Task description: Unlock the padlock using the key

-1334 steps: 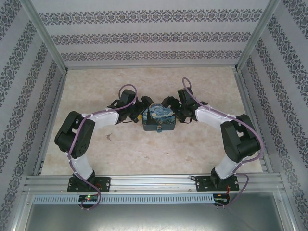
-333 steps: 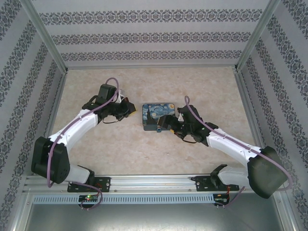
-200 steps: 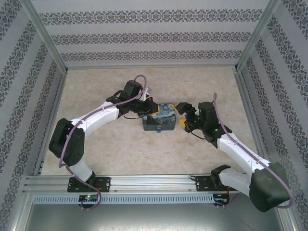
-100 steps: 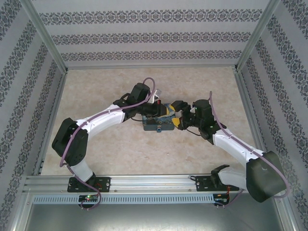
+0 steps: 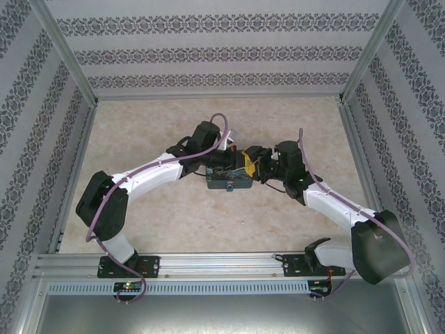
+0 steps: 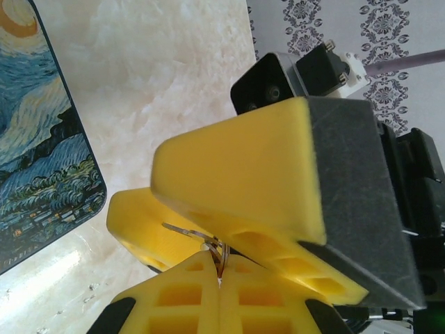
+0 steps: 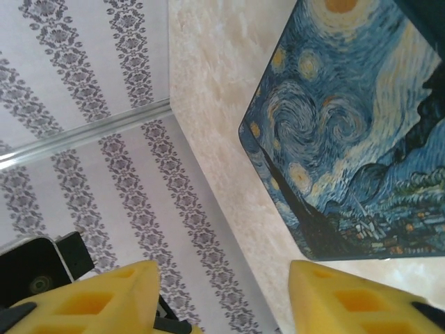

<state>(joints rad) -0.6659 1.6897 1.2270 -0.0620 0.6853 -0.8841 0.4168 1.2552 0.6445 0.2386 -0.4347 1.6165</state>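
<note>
The padlock (image 5: 229, 188) is nearest to me, a tiny dark speck at the middle of the box's near side, too small for me to make out more. The box (image 5: 221, 183), printed with blue and yellow swirls, sits at the centre of the pale marbled table (image 5: 139, 132), and much of its lid is hidden under my two wrists.

Over the right half of that lid my left gripper (image 6: 219, 282) points in from the left. Its yellow fingers are pressed together on the key (image 6: 198, 235), a thin grey sliver sticking out from between the pads.

My right gripper (image 7: 222, 275) faces it from the right, with its fingers spread wide and nothing in them. From my left wrist, the key's free end lies in the gap between those two fingers, but I cannot tell whether it touches either. The key is up here and apart from the padlock.

Patterned walls (image 5: 222, 42) close the far side.
</note>
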